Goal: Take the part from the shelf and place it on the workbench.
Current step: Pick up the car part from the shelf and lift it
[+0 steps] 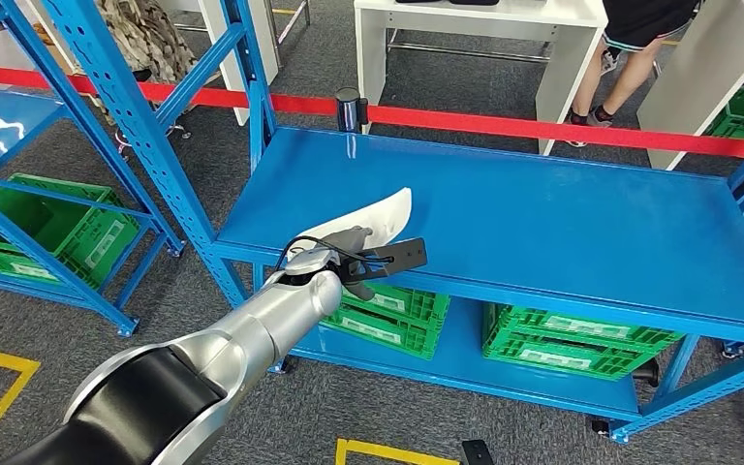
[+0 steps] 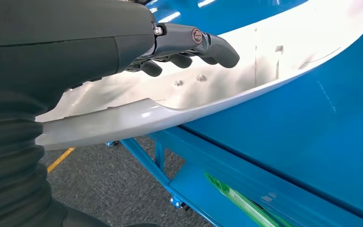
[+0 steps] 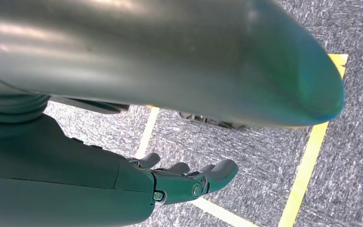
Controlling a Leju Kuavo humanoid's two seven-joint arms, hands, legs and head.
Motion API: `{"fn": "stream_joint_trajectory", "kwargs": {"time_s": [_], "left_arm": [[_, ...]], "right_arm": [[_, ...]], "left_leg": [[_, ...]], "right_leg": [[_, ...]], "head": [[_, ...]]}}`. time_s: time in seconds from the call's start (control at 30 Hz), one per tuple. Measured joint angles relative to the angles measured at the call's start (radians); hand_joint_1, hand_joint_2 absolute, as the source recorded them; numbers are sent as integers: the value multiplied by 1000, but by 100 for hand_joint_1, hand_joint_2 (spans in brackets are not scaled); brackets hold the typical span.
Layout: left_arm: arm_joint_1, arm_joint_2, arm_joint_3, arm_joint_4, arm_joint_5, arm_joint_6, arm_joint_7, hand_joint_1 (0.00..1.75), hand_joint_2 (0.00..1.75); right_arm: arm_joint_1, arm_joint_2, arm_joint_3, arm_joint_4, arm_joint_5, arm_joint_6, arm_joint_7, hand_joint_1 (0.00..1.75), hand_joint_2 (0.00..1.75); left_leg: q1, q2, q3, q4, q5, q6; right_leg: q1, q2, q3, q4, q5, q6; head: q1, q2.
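white part (image 1: pixel 380 217) gripped by left hand (image 1: pixel 347 254) over blue workbench (image 1: pixel 562 223) edge; right hand (image 3: pixel 189 177) empty, fingers apart.

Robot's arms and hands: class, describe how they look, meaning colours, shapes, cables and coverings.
The left arm is a smooth silver tube with a black section nearer the body. Thin black cables loop at its wrist. The left hand is grey with darker fingers. The right hand has the same grey thumb, dark fingers and small screws; a ribbed grey cover sleeves the wrist.

Part (image 1: pixel 373 221) at near-left edge of workbench (image 1: pixel 542 213), held by left hand (image 1: pixel 334 263); crates (image 1: pixel 562 344) on shelf beneath; person (image 1: pixel 630 58) far right
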Motion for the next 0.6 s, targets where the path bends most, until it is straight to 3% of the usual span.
{"fn": "stream_joint_trajectory", "kwargs": {"time_s": [0.07, 0.2, 0.6], "left_arm": [[0, 0, 0, 0, 0, 0, 0, 2, 175], [0, 0, 0, 0, -1, 0, -1, 171, 175], [-5, 0, 0, -1, -9, 1, -7, 175, 175]], "right_arm": [[0, 0, 0, 0, 0, 0, 0, 0, 0], [0, 0, 0, 0, 0, 0, 0, 0, 0], [-2, 0, 0, 0, 0, 1, 0, 0, 0]], "left_leg": [[0, 0, 0, 0, 0, 0], [0, 0, 0, 0, 0, 0], [0, 0, 0, 0, 0, 0]], "right_leg": [[0, 0, 0, 0, 0, 0], [0, 0, 0, 0, 0, 0], [0, 0, 0, 0, 0, 0]], "head": [[0, 0], [0, 0], [0, 0]]}}
